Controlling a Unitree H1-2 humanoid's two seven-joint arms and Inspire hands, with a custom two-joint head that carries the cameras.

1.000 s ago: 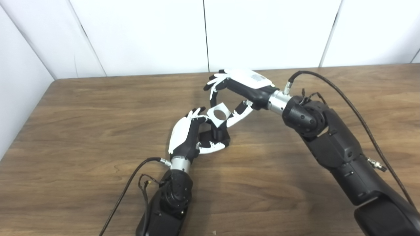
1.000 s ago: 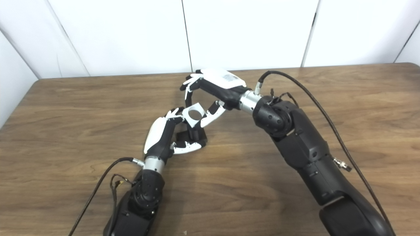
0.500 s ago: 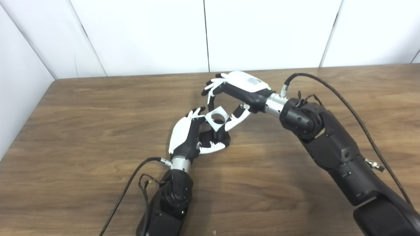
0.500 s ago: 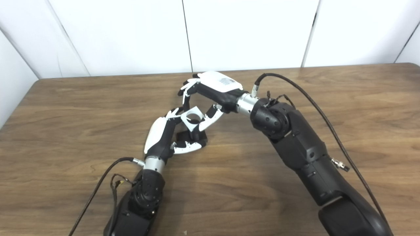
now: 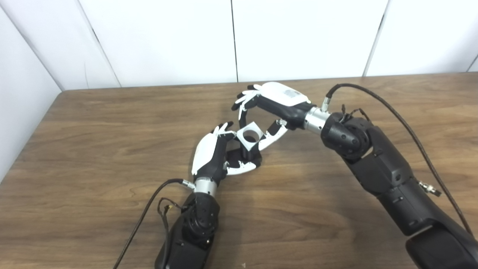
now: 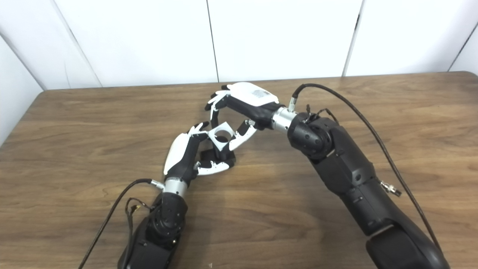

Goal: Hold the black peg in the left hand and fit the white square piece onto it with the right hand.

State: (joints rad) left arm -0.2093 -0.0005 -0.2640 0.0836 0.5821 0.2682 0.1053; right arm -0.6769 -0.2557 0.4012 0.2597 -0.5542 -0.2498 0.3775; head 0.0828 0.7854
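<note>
My left hand (image 5: pixel 213 157) is shut on the black peg (image 5: pixel 249 154), which stands upright on its flat black base on the table. The white square piece (image 5: pixel 249 135), with a round hole through its middle, sits tilted right on top of the peg, and dark shows through the hole. My right hand (image 5: pixel 274 104) comes in from the right and is shut on the piece, fingers on its far side and thumb on its near right edge. How far the peg's tip enters the hole is hidden by the piece.
The wooden table (image 5: pixel 93 123) runs wide on both sides of the hands. White wall panels (image 5: pixel 168 37) stand behind its far edge. A black cable (image 5: pixel 388 108) loops off my right forearm and another cable (image 5: pixel 145 213) hangs from my left wrist.
My right hand has carried the white square piece down, from just above the peg onto its top. My left hand and the peg have stayed in place.
</note>
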